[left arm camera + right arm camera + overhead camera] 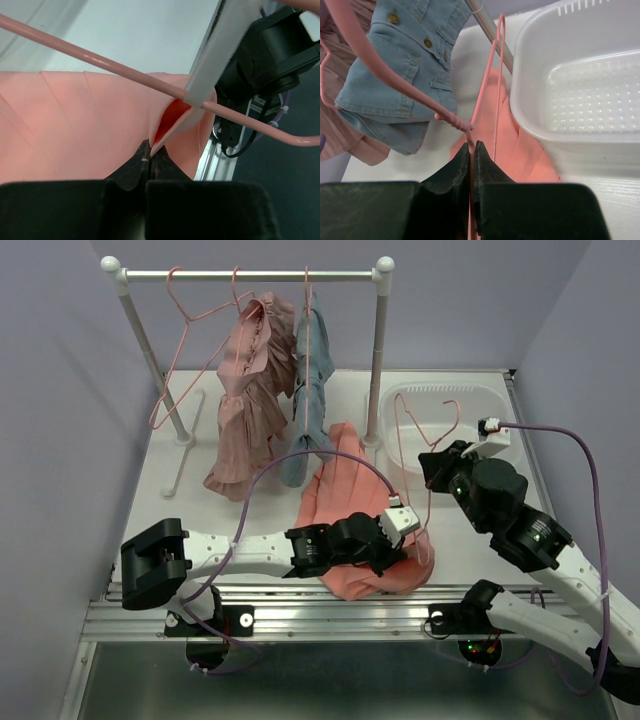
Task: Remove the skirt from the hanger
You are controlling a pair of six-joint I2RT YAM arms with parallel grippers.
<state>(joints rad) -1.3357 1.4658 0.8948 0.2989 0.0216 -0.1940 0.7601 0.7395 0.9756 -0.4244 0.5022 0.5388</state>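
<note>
A dusty pink garment with ruffled tiers hangs from a pink hanger on the rack rail and reaches the table; its edge shows in the right wrist view (342, 137). Neither gripper touches it. My left gripper (412, 548) is shut on a fold of the coral-orange skirt (350, 505), which lies on the table in front; the left wrist view shows the pinch (150, 150). My right gripper (436, 465) is shut on the wire of a loose pink hanger (428, 430), (445, 117), which also crosses the coral cloth (100, 61).
A blue-grey denim garment (310, 390) hangs beside the dusty pink garment, also in the right wrist view (405, 65). An empty pink hanger (185, 350) hangs at the rail's left. A white perforated basket (440, 387) stands at the back right (580, 75). The rack posts (380, 350) stand on the table.
</note>
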